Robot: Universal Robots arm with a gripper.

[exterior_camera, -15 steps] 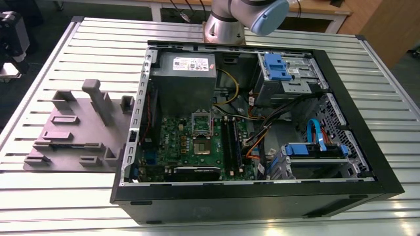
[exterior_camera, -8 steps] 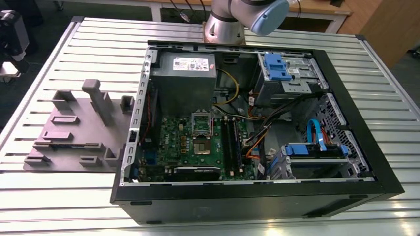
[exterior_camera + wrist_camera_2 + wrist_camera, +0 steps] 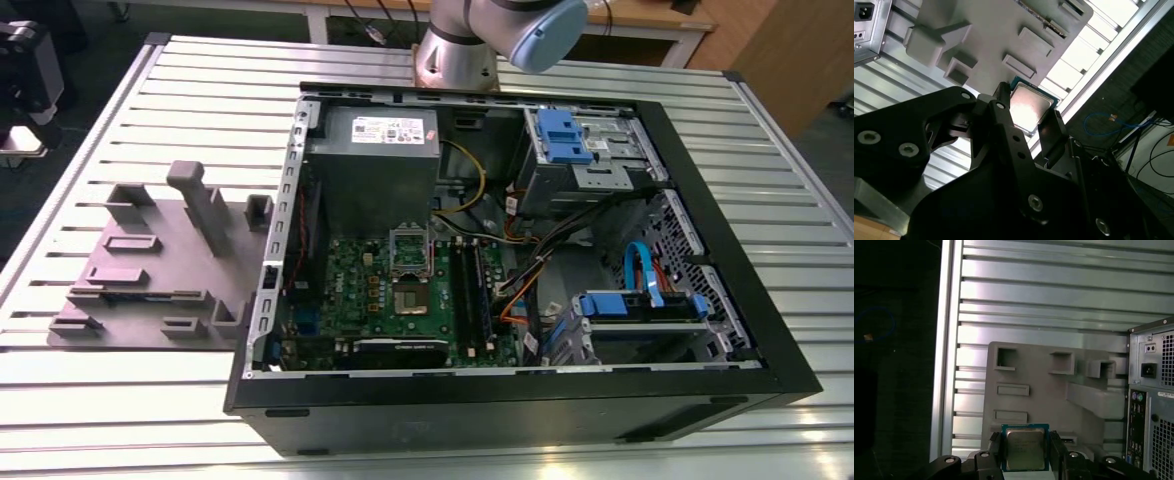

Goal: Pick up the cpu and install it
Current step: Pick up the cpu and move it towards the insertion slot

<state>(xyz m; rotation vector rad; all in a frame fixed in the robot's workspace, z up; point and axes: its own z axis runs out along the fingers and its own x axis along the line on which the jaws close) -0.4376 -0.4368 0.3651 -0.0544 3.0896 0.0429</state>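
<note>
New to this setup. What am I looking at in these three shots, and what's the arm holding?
One robot arm works over a slatted metal table. The exterior view comes from a camera off the arm: an open computer case with a green motherboard inside, and a grey plastic fixture at the exterior view's left. Both wrist views come from cameras riding on the arm, looking past its gripper. The gripper is shut on the cpu, a small square chip with a metal top, held clear of the table with the fixture beyond it.

Slatted metal table (image 3: pixel 134 400), wooden desk (image 3: pixel 654 15) behind, dark floor (image 3: pixel 830 185)
</note>
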